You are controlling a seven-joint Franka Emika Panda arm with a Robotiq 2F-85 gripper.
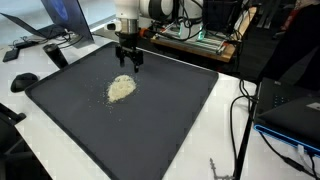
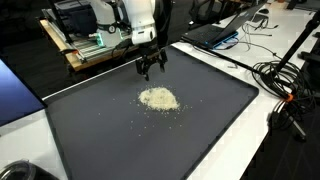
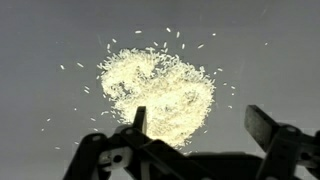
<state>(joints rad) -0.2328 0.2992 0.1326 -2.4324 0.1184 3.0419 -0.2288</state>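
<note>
A pale heap of small loose grains (image 1: 121, 88) lies on a large dark mat (image 1: 160, 120); it shows in both exterior views (image 2: 158, 98). My gripper (image 1: 129, 63) hangs open and empty just above the mat, a little behind the heap, also seen in an exterior view (image 2: 151, 69). In the wrist view the heap (image 3: 160, 90) fills the middle, with stray grains scattered round it. My two fingers (image 3: 200, 125) stand wide apart at the bottom, the left fingertip over the heap's near edge.
The mat (image 2: 200, 130) covers most of a white table. A laptop (image 1: 60, 20) and a black mouse (image 1: 24, 81) lie by one side. A wooden board with electronics (image 1: 200, 40) stands behind the arm. Cables (image 2: 285, 85) and another laptop (image 2: 220, 30) lie beside the mat.
</note>
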